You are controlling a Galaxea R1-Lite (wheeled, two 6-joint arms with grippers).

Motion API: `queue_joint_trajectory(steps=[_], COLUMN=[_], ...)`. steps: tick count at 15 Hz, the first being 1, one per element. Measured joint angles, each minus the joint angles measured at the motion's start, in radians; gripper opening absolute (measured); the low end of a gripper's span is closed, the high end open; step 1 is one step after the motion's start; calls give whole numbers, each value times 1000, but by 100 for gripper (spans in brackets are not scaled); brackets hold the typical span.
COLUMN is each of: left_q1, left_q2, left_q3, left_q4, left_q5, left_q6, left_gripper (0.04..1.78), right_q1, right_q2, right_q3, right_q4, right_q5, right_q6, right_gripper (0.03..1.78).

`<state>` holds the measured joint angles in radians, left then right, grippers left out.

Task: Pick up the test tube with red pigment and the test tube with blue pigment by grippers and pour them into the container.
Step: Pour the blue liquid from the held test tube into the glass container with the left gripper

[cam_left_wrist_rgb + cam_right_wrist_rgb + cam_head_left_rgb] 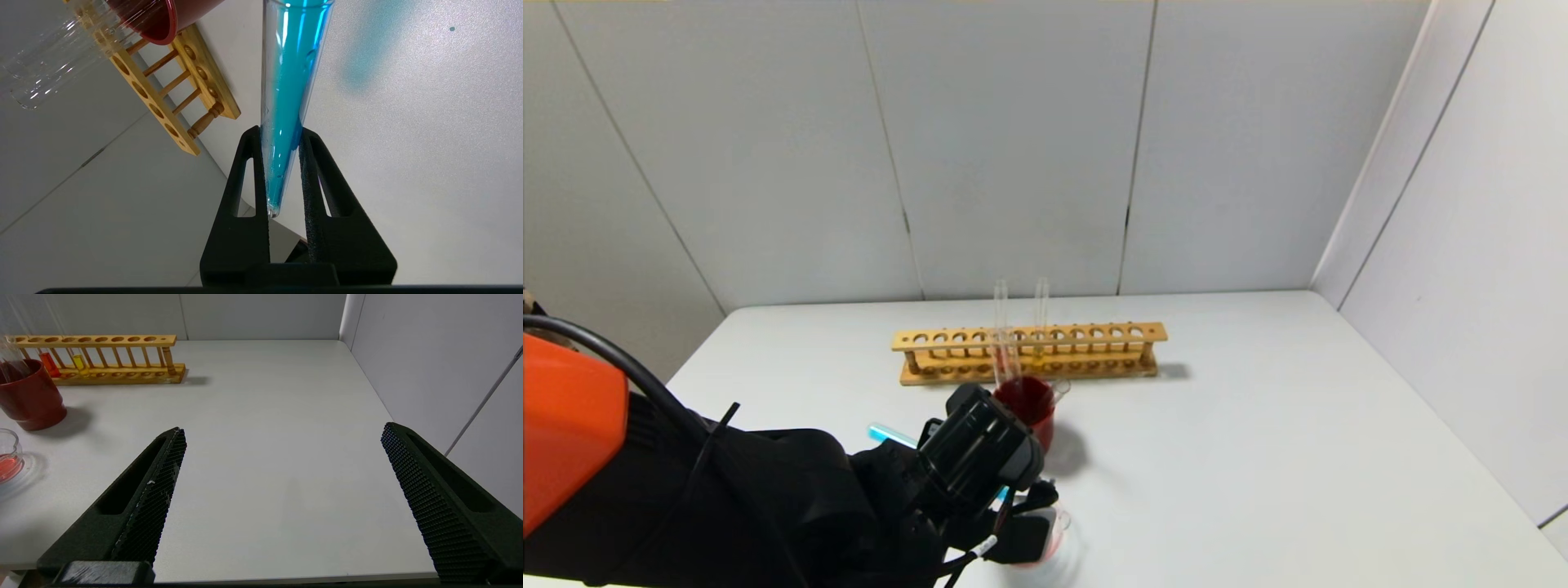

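Observation:
My left gripper (280,132) is shut on the test tube with blue pigment (290,81). The tube lies tilted and the teal liquid spreads along its length. In the head view one blue end of the tube (882,433) sticks out beside the left wrist, low over the table's front. The container (1058,523) stands just right of the left gripper (1021,531), partly hidden by it. It holds a little red liquid (5,465). My right gripper (282,433) hangs open and empty over the table's near right edge.
A dark red cup (1031,408) with an empty clear tube (9,351) leaning in it stands behind the container. The wooden rack (1029,351) at the back holds an orange-red tube (49,363) and a yellow tube (79,363). Walls close the back and right.

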<state>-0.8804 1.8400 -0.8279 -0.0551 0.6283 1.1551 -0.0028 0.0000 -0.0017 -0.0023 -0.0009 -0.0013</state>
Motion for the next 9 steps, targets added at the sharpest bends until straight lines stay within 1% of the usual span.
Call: queue_joint_trajectory(steps=[9], left_q1=[1], left_q2=[14], left_q3=[-12], left_q4=[-1], left_q5=[0], left_q6=[21], left_gripper=[30], right_q1=[0], right_q2=[0], right_q3=[0], right_q4=[0], right_q5=[0], right_q6=[0], right_gripper=[174])
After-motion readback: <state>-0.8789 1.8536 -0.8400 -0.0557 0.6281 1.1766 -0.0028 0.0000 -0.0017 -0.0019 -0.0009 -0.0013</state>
